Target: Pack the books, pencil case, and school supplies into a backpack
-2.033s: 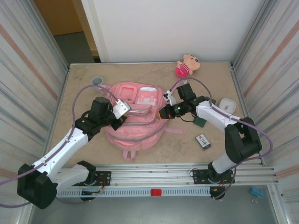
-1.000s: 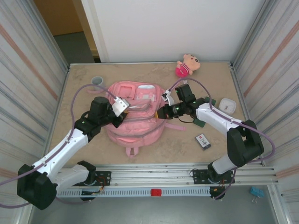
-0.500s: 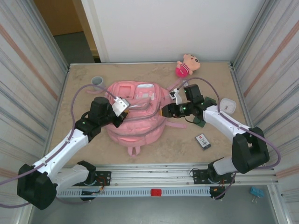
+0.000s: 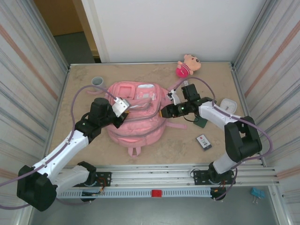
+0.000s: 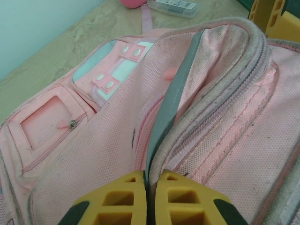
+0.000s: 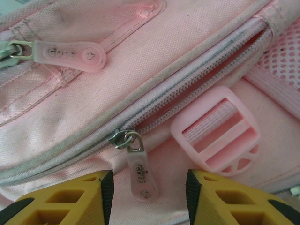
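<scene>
Fingers (image 5: 123,190) of my left gripper (image 5: 150,180) are pressed together on the grey trim (image 5: 171,103) along the mouth of the backpack (image 4: 138,129), pinching that edge at the bag's left side. The backpack lies on the table (image 4: 178,147) with its front pockets facing up.

My right gripper (image 6: 149,185) sits at the backpack's right side with its jaws parted wide. The pink zip pull (image 6: 139,174) lies between the two yellow fingers, touched by neither. A pink strap buckle (image 6: 216,132) lies just right of the pull.

Near the backpack on its right, a small white card with a dark edge rests on the table. A dark flat piece (image 4: 201,122), possibly a book, lies just beside the backpack's right side, partly under my right arm; its colour is hard to judge.

Beyond the backpack stand a grey cup (image 4: 97,81) and a pink plush doll (image 4: 187,64). A white rounded box (image 4: 228,105) sits well to the right of it.
</scene>
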You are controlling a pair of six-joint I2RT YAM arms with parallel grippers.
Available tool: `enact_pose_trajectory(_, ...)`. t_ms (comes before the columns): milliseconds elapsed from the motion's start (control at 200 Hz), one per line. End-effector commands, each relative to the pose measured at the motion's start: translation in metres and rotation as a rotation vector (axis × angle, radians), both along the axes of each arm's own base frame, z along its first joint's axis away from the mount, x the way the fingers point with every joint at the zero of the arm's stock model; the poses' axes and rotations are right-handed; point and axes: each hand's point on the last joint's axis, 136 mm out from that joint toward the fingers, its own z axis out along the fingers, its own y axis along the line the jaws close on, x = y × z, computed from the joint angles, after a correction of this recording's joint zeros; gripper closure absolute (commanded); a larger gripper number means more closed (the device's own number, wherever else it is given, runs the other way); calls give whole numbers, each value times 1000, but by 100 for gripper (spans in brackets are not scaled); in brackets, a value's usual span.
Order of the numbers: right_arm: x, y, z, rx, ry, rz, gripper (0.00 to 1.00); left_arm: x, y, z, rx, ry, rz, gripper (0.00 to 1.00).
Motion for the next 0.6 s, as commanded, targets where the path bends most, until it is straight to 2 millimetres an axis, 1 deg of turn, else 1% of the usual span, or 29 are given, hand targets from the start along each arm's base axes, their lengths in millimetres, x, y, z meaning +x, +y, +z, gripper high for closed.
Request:
enact_pose_trajectory(0, 9, 12, 10, 48, -60, 53, 58, 8, -8, 44, -96, -130, -6, 100)
enact_pose_trajectory(25, 10, 13, 11, 55, -65, 57, 60, 8, -8, 44, -97, -132, -8, 100)
enact_pose_trajectory(170, 7, 14, 20, 86, -73, 72, 83, 10, -5, 42, -84, -131, 13, 100)
enact_pose_trajectory(256, 2, 11, 26, 91, -82, 68, 93, 15, 2, 36, -58, -113, 59, 100)
enact_pose_trajectory(316, -2, 9, 33, 96, -92, 67, 98, 18, 5, 32, -40, -100, 84, 100)
enact_pose_trajectory(346, -3, 9, 36, 99, -97, 65, 100, 19, 7, 31, -36, -96, 96, 100)
enact_pose_trajectory(506, -7, 5, 42, 71, -97, 43, 100, 27, 15, 26, -14, -84, 159, 100)
enact_pose_trajectory(591, -13, 6, 50, 65, -99, 55, 100, 30, 17, 25, 4, -83, 189, 100)
